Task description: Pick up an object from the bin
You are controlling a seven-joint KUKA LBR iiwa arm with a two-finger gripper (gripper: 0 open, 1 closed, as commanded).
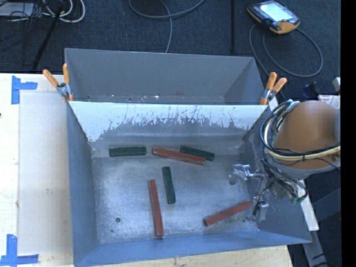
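My gripper [248, 192] is low at the right side of the bin, close to the right wall. Its fingers stand apart, one fingertip [240, 174] toward the back and the other [258, 208] toward the front, with nothing visible between them. A red-brown flat stick [227, 213] lies slanted on the floor just to the gripper's front left. Its right end reaches up to the front fingertip. I cannot tell whether they touch.
Further left on the floor lie a short dark green bar [168, 184] and a long red-brown stick [156, 207]. Along the back wall lie a green bar [127, 151], a red-brown stick [179, 156] and another green bar [197, 153].
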